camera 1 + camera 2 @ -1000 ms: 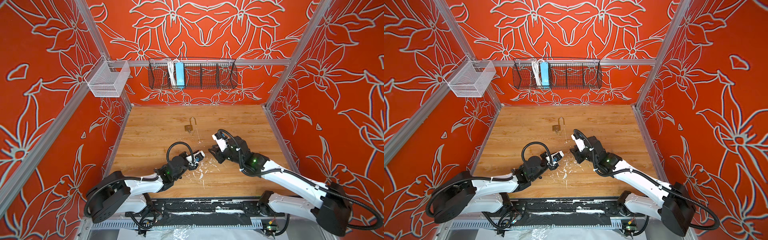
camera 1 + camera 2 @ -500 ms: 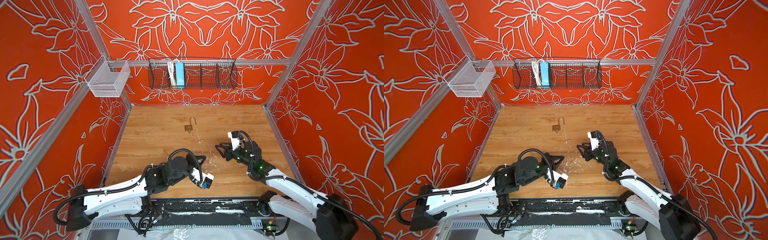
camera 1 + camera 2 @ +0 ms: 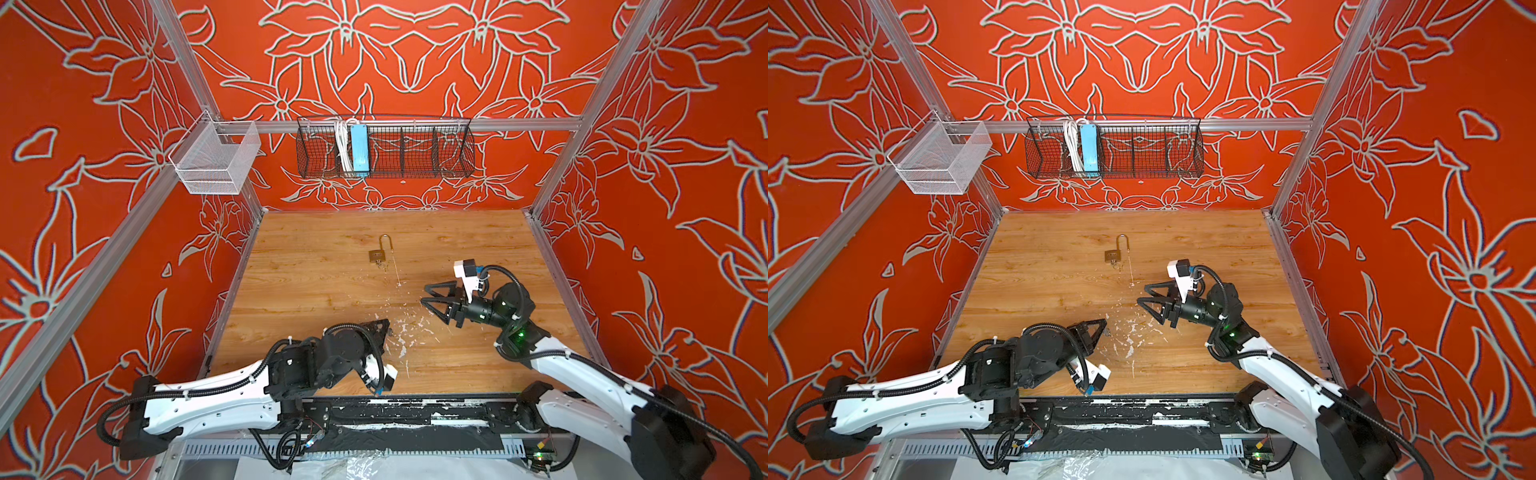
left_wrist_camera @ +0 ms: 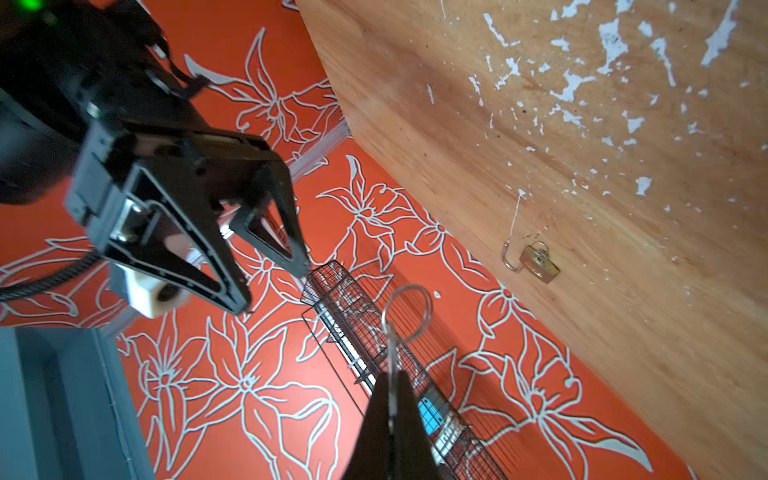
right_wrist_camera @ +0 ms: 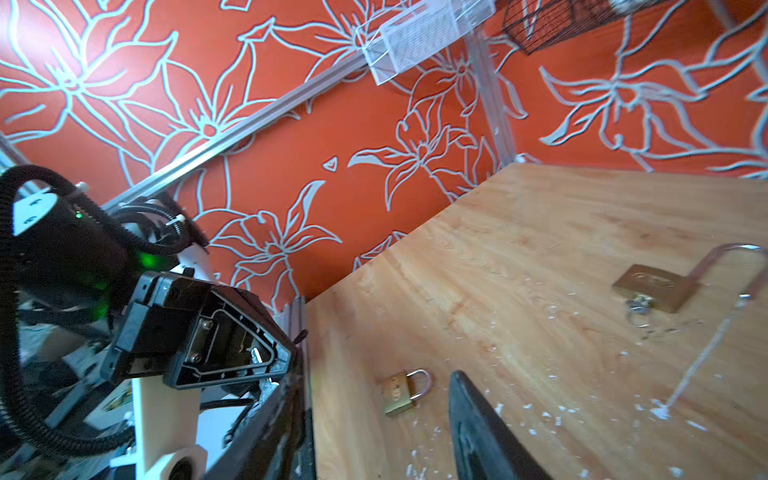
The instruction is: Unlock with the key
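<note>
Grippers have split apart since a second ago. The left gripper has backed away from the long-shackle padlock and is clamped on the key, ring sticking out. The right gripper has swung aside, jaws spread and empty. The small padlock lies apart from the long one, toward the left gripper, shackle closed. Insert and turn are still to do.

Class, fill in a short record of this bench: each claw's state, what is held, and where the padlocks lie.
Left claw: shut on a silver key on a wire ring
Right claw: open, empty, above the wooden table
Long-shackle brass padlock: mid-table, one shackle end free, apart from both claws
Small brass padlock: shackle closed, flat on table, shown only in the right wrist view
</note>
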